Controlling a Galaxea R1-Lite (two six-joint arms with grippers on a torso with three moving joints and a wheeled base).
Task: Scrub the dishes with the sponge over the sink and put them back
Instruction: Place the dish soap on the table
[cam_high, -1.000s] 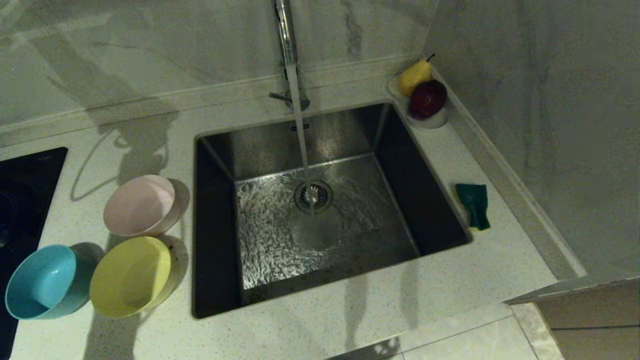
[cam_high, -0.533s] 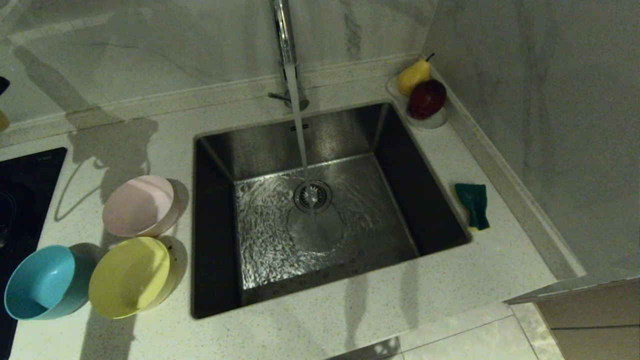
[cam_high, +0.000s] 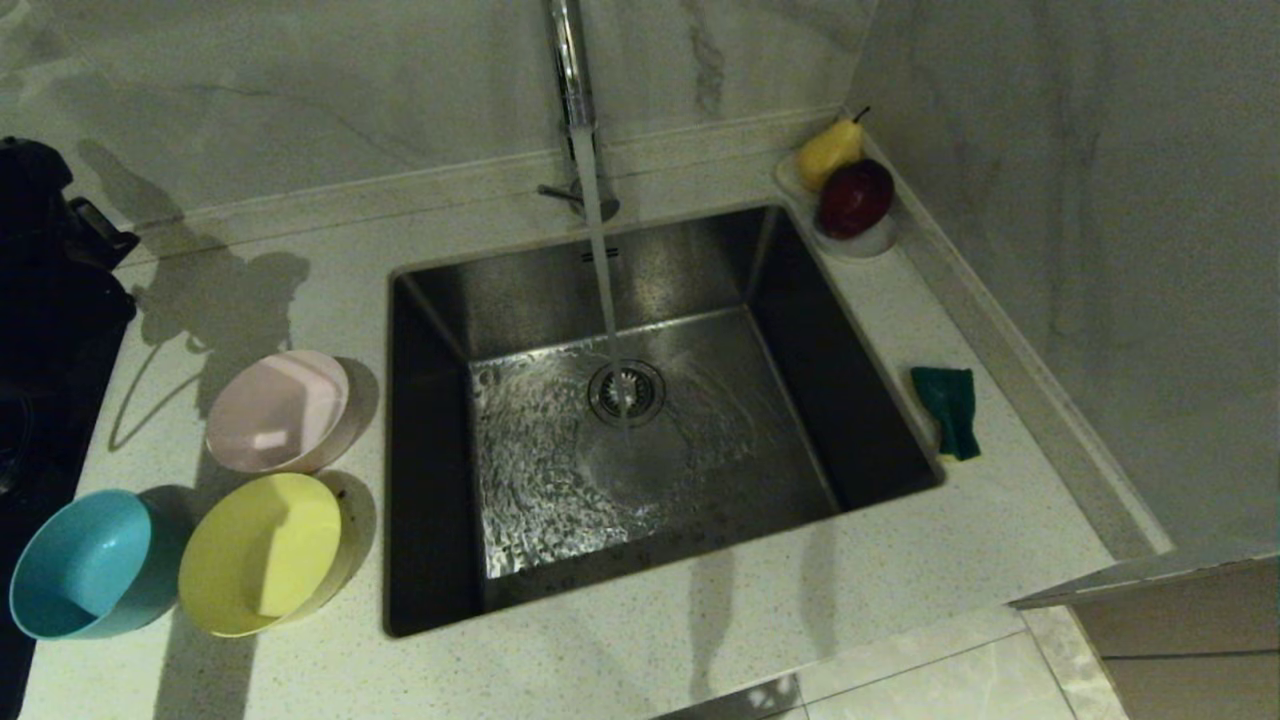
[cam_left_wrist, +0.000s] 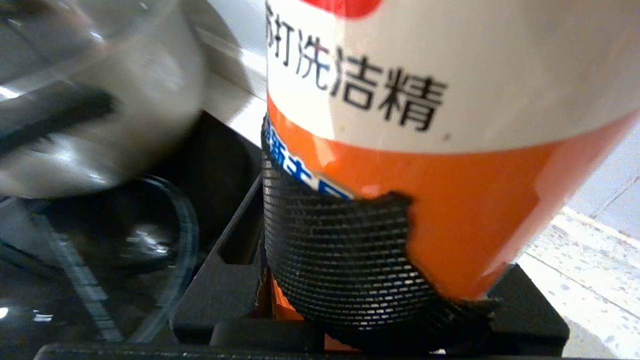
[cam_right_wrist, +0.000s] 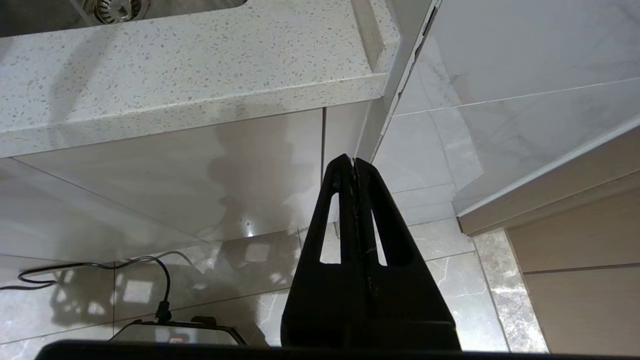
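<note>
Left claw (cam_left_wrist: 345, 300) is clamped on a bottle (cam_left_wrist: 450, 200), orange below and white above with black Chinese print. One mesh-faced pad (cam_left_wrist: 330, 250) lies flat against the bottle's lower front; we cannot see the other finger behind it. Beside the claw in the left wrist view are a blurred steel pot (cam_left_wrist: 100, 100) and, under it, the dark cooktop with its markings.

From the head view only our left arm (cam_high: 50, 260) shows, as a dark bulk at the far left edge over the cooktop (cam_high: 20, 420). The dishes sit on the counter (cam_high: 700, 640) to the right of that arm and nearer to us. The pink bowl (cam_high: 275, 410) is closest to it. The yellow bowl (cam_high: 260, 555) is just in front of the pink one, and the blue bowl (cam_high: 85, 565) touches the yellow one's left side. All three stand upright, with their openings up.

Further right of the arm is the sink (cam_high: 430, 300). Water (cam_high: 600, 260) runs from the faucet (cam_high: 568, 60) onto the drain (cam_high: 626, 392). The sponge (cam_high: 948, 410) lies green side up on the counter beyond the sink's right rim, well apart from the left claw. In the far corner a white dish (cam_high: 870, 242) holds a pear (cam_high: 828, 150) and a red fruit (cam_high: 855, 197).

Our right claw (cam_right_wrist: 354, 165) is parked with its fingers pressed together, low beside the counter's front edge and above the tiled floor (cam_right_wrist: 450, 280).
</note>
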